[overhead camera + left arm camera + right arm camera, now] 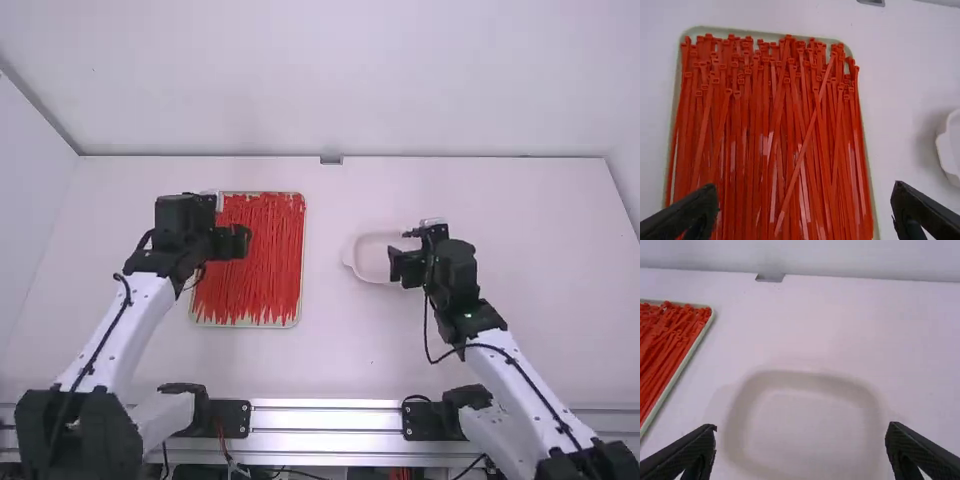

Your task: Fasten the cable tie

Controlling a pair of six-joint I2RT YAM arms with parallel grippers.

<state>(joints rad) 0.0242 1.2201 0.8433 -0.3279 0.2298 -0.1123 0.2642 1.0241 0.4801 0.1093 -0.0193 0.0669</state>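
Left gripper (804, 192) and right gripper (800, 430) are gaping wide.
They are hiding the ties' (255, 260) upper-left edge and the dish's (365, 255) right half.

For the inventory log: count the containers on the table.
2. The tray of ties lies left of the middle, below the left end effector; the dish sits right of it, at the right end effector. The arms may hide others.
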